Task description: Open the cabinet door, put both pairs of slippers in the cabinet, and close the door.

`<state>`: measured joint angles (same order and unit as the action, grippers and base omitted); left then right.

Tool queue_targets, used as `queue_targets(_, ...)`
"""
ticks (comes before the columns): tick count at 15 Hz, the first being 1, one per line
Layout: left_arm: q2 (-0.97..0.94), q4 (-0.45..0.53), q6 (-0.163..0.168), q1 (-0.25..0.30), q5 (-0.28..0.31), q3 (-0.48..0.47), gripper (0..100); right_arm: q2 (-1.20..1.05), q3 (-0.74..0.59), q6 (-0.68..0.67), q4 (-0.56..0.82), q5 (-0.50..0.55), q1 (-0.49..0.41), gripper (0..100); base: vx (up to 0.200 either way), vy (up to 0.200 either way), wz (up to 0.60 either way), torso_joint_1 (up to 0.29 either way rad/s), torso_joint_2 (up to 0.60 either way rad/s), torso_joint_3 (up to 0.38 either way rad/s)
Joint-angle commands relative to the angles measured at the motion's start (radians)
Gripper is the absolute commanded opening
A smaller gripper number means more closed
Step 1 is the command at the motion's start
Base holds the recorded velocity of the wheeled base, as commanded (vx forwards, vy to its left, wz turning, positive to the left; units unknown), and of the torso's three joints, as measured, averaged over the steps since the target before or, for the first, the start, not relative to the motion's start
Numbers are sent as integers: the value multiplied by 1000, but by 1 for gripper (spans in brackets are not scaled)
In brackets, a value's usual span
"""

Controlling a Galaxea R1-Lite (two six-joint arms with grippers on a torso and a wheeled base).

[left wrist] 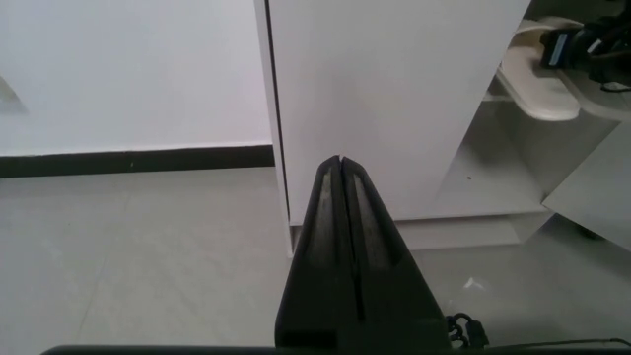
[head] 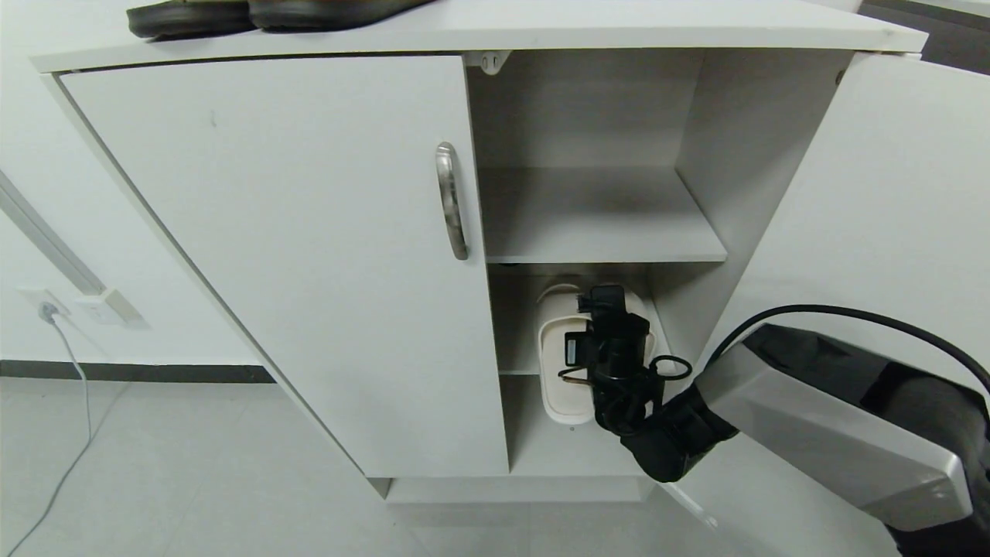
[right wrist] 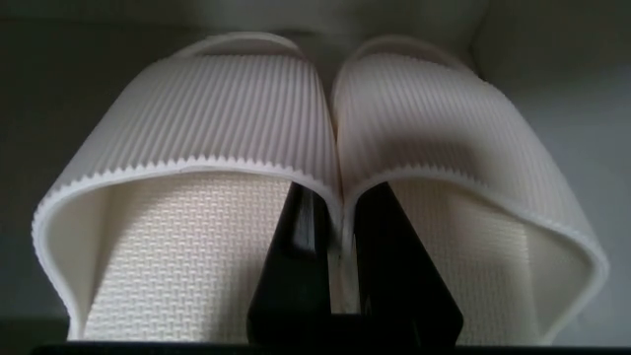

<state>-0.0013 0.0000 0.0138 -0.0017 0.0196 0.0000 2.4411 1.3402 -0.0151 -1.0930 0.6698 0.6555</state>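
Observation:
A pair of white ribbed slippers [head: 558, 371] [right wrist: 227, 128] [left wrist: 537, 84] is in the cabinet's lower compartment, heels sticking out past the front of the lower shelf. My right gripper [head: 599, 309] [right wrist: 337, 197] reaches in from the lower right. It is shut on the two inner strap edges, pinching them together. A dark pair of slippers [head: 255, 14] lies on the cabinet top at the left. The right cabinet door [head: 874, 193] stands open and the left door [head: 294, 232] is closed. My left gripper [left wrist: 340, 163] is shut on nothing, low above the floor, facing the closed door.
The middle shelf [head: 595, 224] is bare. A metal handle [head: 451, 199] runs down the closed door's edge. A wall socket with a cable [head: 46, 311] is at the left. Open grey floor [head: 193, 480] lies in front of the cabinet.

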Motion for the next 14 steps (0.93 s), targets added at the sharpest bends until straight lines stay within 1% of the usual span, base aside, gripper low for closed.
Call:
queue_targets(1,1,0,0,0,0,0,0,42,86,0,35,-12,-19,0,0,0,0,0,0,0)
queue_targets(2,1,0,0,0,0,0,0,58,117,0,50,-12,-24,0,0,0,0,0,0,0)
queue_targets(3,1,0,0,0,0,0,0,90,175,0,73,-12,-34,0,0,0,0,0,0,0)
queue_targets(5,1,0,0,0,0,0,0,118,237,1,104,-12,-43,0,0,0,0,0,0,0)
queue_targets(6,1,0,0,0,0,0,0,134,293,3,139,-15,-50,0,0,0,0,0,0,0)
queue_targets(8,1,0,0,0,0,0,0,138,332,3,180,-47,-59,0,0,0,0,0,0,0)
queue_targets(10,1,0,0,0,0,0,0,138,338,23,182,-72,-60,0,0,0,0,0,0,0)
queue_targets(14,1,0,0,0,0,0,0,136,378,63,196,-79,-65,0,0,0,0,0,0,0)
